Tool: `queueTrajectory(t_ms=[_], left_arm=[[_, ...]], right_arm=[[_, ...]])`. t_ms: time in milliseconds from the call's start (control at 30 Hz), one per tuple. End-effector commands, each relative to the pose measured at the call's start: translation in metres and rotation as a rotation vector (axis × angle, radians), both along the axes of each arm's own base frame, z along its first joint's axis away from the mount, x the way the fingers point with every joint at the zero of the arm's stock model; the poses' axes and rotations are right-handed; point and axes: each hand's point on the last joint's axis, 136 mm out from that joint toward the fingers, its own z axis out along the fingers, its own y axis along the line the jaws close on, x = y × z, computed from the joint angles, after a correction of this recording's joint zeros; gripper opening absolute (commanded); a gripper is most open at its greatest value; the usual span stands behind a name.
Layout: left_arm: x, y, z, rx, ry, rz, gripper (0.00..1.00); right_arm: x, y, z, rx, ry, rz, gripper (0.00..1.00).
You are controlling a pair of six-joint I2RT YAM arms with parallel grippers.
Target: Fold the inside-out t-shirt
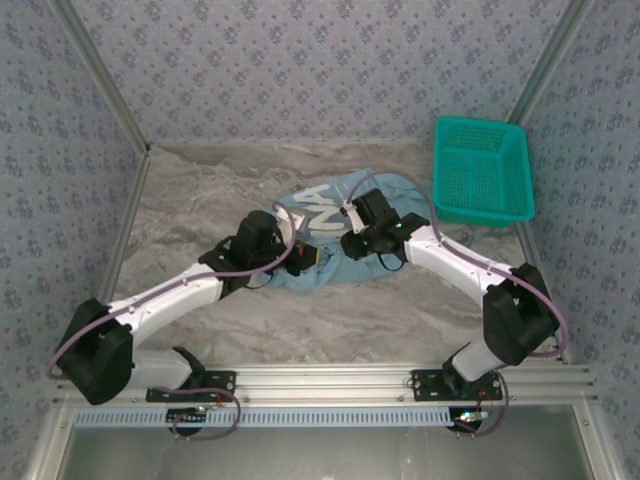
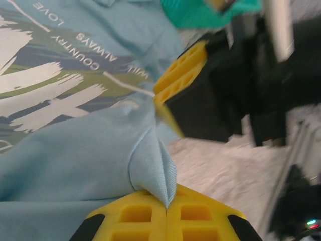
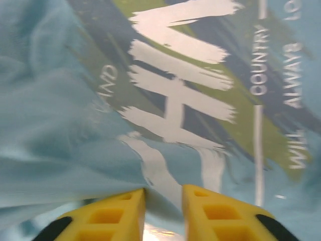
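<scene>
Inside-out t-shirt (image 1: 325, 262) lies bunched on the middle of the marbled worktop (image 1: 200, 200), a little towards the far edge. It is light blue, and its printed side with white lettering (image 3: 175, 95) faces up.

At the shirt's left edge, the left gripper (image 2: 166, 206) reaches in from the near-left corner. Its yellow jaws are pressed fully together on a raised fold of the blue cloth, which stands up in a ridge right at the fingertips.

The print spreads across the middle of the garment between the two grippers. The small words "COUNTRY", "ALWAYS" and "WILL" can be read beside the large brush-stroke letters.

At the shirt's right side, the right gripper (image 3: 163, 201) comes in from the near-right corner and hangs low over the print. Its yellow jaws stand a narrow gap apart, with cloth showing in the gap. I cannot tell whether the fingers (image 3: 215, 211) have any hold on it. In the left wrist view the cloth is drawn to a point just beside one of those fingers.

A teal mesh basket (image 1: 482, 170) sits in the far-right corner of the worktop, apart from the shirt.
</scene>
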Motion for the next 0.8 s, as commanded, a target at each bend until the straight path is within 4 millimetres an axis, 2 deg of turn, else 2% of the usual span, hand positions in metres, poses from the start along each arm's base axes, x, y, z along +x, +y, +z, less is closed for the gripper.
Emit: queueTrajectory(t_ms=[0,133,200,300,367,467,633,700,767], left_arm=[[-0.007,-0.003,0.025,-0.118,0.144,0.035,0.0],[-0.004,0.003,0.026,-0.12,0.166,0.089,0.0],[-0.004,0.003,0.028,-0.128,0.17,0.096,0.0],[-0.004,0.003,0.029,-0.135,0.169,0.106,0.0],[-0.003,0.003,0.028,-0.138,0.171,0.11,0.0],[-0.004,0.003,0.028,-0.141,0.173,0.11,0.0],[-0.006,0.001,0.03,-0.148,0.166,0.101,0.0],[-0.007,0.002,0.03,-0.149,0.164,0.1,0.0],[-0.007,0.003,0.03,-0.149,0.164,0.101,0.0]], right_arm=[[0.001,-0.026,0.024,-0.12,-0.15,-0.069,0.34],[-0.031,-0.002,0.046,0.106,-0.162,0.017,0.44],[-0.043,0.01,0.05,0.231,-0.139,0.028,0.46],[-0.059,0.028,0.048,0.401,-0.099,0.01,0.5],[-0.066,0.036,0.042,0.456,-0.09,-0.014,0.53],[-0.066,0.042,0.027,0.438,-0.097,-0.074,0.58],[-0.05,0.048,0.008,0.384,-0.133,-0.138,0.61],[-0.04,0.046,0.002,0.364,-0.155,-0.183,0.58],[-0.029,0.04,-0.005,0.313,-0.18,-0.232,0.5]])
